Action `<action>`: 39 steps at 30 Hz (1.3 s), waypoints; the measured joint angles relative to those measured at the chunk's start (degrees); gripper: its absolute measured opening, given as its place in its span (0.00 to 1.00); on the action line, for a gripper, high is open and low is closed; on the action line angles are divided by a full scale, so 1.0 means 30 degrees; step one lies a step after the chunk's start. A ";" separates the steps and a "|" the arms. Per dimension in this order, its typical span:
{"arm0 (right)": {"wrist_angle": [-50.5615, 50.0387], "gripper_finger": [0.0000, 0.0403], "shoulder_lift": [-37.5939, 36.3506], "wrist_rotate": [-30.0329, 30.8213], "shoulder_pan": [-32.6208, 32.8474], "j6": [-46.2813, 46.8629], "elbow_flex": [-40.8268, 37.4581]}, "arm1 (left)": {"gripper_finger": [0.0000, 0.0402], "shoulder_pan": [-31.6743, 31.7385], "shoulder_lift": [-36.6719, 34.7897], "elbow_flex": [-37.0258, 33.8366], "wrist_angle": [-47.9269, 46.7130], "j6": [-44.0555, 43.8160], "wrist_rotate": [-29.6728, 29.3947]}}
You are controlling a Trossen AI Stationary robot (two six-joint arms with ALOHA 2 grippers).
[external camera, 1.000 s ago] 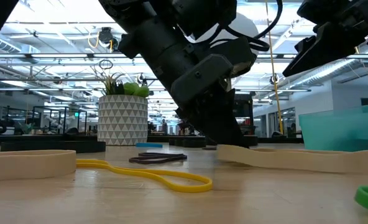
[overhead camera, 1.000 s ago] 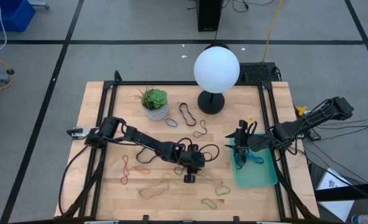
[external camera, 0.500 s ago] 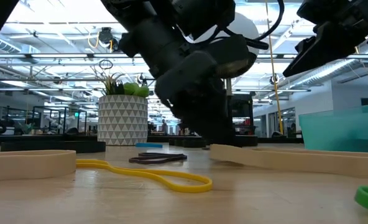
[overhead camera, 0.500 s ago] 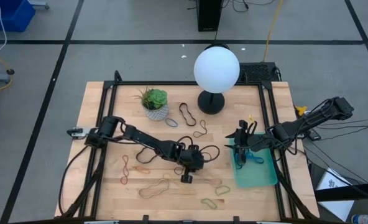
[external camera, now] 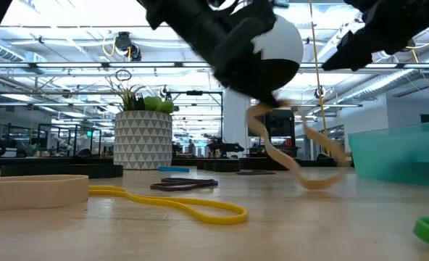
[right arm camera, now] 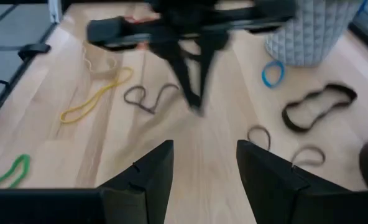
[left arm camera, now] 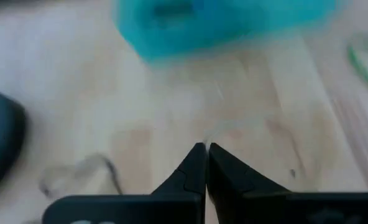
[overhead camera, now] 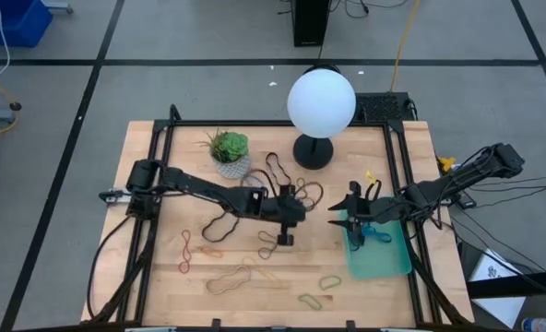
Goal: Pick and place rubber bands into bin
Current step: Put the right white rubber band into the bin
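My left gripper (external camera: 264,98) hangs over the middle of the table, shut on a tan rubber band (external camera: 294,156) that trails down from it. The high view shows this gripper (overhead camera: 286,238) left of the bin (overhead camera: 393,263), a shallow teal tray at the table's right. A blue band (overhead camera: 377,235) lies in the bin. My right gripper (overhead camera: 351,221) hovers open over the bin's far left corner, its fingers (right arm camera: 150,171) spread with nothing between them. More bands lie loose on the wood: black (overhead camera: 278,168), red (overhead camera: 185,251), tan (overhead camera: 231,277), green (overhead camera: 310,300). My left gripper pinches the tan band's upper end (external camera: 259,110) between its two shut fingers, which come from above, slanting down. The band hangs slack below them in a curve. Its lower end (external camera: 312,181) rests on the table.
A white patterned plant pot (overhead camera: 230,159) and a lamp with a white globe (overhead camera: 321,101) stand at the table's far side. A yellow band (external camera: 193,206) and a wide tan band (external camera: 33,190) lie near the low camera. A black frame (overhead camera: 162,184) edges the table.
My left gripper has shut on the tan band, then risen and drawn toward the table's far edge. The band's held end has come up off the wood, while its other end has stayed on the table.
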 joint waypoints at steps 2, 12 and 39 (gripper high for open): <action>0.0578 0.42 0.0106 0.0116 -0.0002 -0.0612 0.0000 | 0.02 0.0273 -0.0220 0.0004 0.0227 0.0010 -0.0055; 0.3856 0.42 0.2009 0.0661 -0.0424 -0.2963 0.0015 | 0.01 0.0827 -0.0232 -0.0003 0.2266 0.0076 -0.0151; 0.5582 0.42 0.5893 0.2829 -0.0919 -0.3377 0.0000 | 0.02 0.0742 -0.0232 -0.0003 0.1780 -0.0165 -0.0867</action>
